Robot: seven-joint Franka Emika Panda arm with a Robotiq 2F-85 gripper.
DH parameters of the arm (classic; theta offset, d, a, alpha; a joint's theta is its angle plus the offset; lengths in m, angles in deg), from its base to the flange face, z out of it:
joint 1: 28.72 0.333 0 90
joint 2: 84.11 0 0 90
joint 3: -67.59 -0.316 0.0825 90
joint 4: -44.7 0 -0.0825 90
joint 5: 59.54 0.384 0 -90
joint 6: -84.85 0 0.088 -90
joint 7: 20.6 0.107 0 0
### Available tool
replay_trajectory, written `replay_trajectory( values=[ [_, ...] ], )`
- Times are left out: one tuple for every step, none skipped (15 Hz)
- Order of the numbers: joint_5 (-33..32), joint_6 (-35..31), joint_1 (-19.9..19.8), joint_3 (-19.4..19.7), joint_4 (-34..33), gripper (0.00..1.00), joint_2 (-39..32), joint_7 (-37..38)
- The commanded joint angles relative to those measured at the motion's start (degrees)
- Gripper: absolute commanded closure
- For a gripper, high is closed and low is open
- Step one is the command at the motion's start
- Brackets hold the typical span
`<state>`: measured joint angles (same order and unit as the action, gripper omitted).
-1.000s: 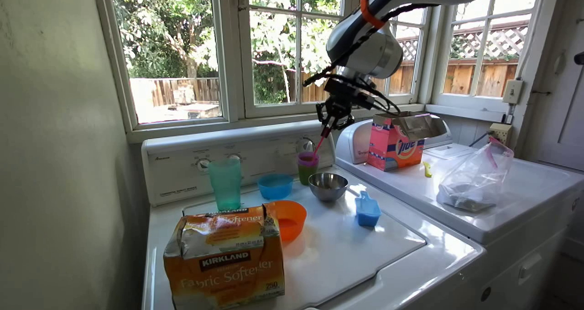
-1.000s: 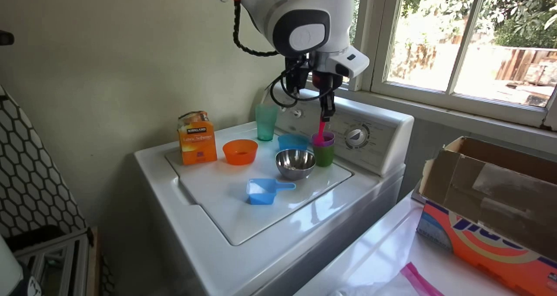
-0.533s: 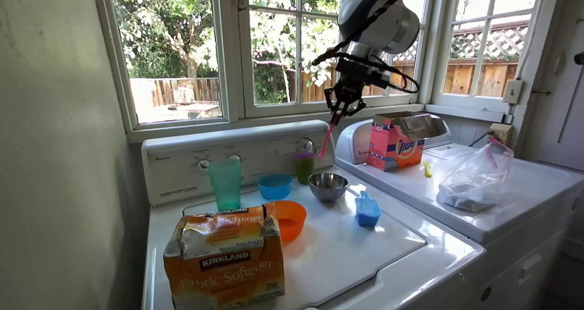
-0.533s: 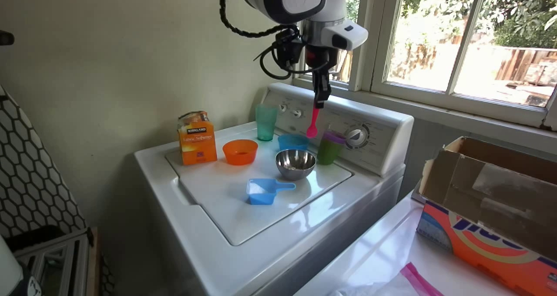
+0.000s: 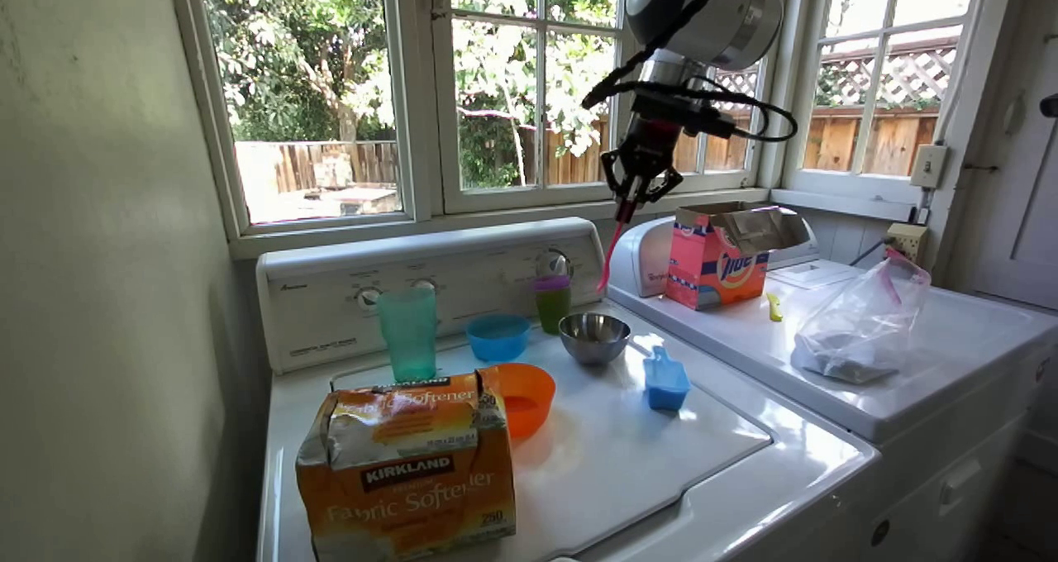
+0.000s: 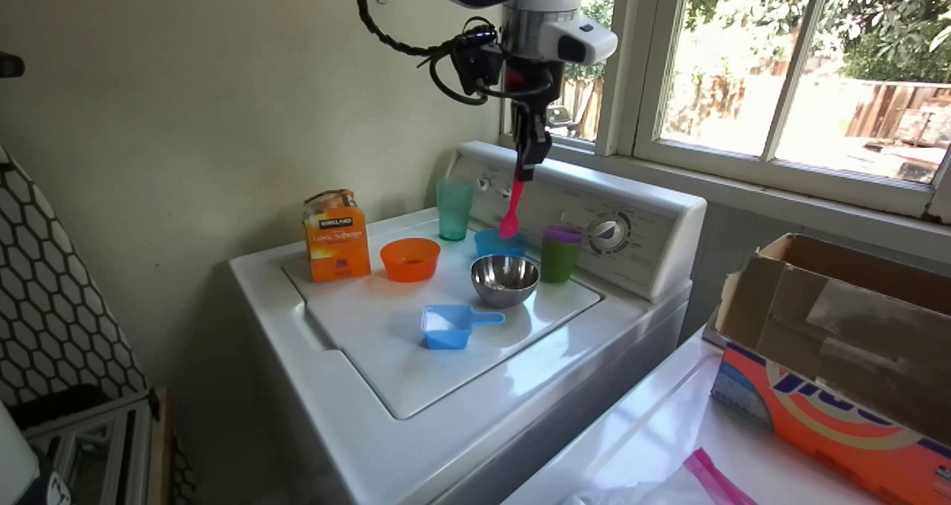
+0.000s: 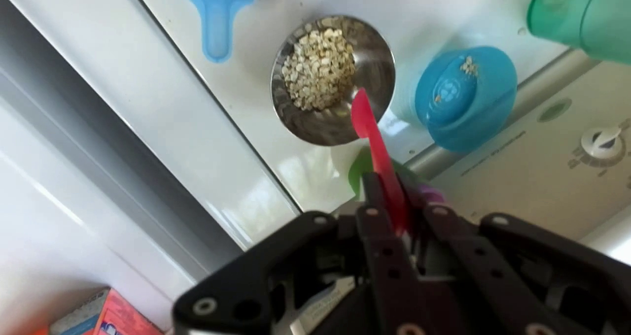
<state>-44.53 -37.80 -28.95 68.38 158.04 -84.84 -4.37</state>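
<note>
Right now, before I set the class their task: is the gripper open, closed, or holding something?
Gripper: closed, holding the pink spoon by its handle, head end down.

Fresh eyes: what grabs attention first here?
Likely the pink spoon, held head-down by the gripper above the washer. Next, the steel bowl on the washer, with pale flakes inside. Then the Tide box on the neighbouring machine.
</note>
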Motion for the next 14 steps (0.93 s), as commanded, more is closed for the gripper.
replay_trajectory(
  values=[
    [1.9, 3.4, -1.1, 0.9, 4.5, 0.97, 4.1, -11.1],
    [1.5, 2.6, -1.4, 1.2, 5.4, 0.97, 4.6, -13.8],
    [0.1, -0.6, -1.7, 1.6, 7.1, 0.97, 5.2, -16.1],
    [1.4, -1.7, -2.1, 2.1, 8.0, 0.97, 5.5, -19.8],
    [2.8, -3.5, -2.4, 2.7, 8.8, 0.97, 5.4, -24.0],
    [4.3, -5.2, -2.7, 3.3, 9.5, 0.97, 5.2, -27.9],
    [7.0, -7.1, -2.9, 3.9, 9.7, 0.97, 4.6, -31.8],
    [9.6, -7.6, -3.0, 4.3, 9.4, 0.97, 3.8, -34.2],
    [11.5, -7.4, -3.2, 4.6, 9.1, 0.97, 2.9, -34.4],
    [7.6, -5.6, -3.1, 4.1, 7.7, 0.89, 3.2, -30.7],
    [8.9, -5.9, -3.3, 4.4, 7.9, 0.89, 2.9, -32.1],
    [9.5, -6.1, -3.4, 4.5, 8.0, 0.89, 2.7, -32.7],
    [9.8, -6.1, -3.4, 4.5, 8.0, 0.89, 2.6, -33.0],
    [10.0, -6.1, -3.4, 4.5, 8.0, 0.89, 2.6, -33.1]
  ],
)
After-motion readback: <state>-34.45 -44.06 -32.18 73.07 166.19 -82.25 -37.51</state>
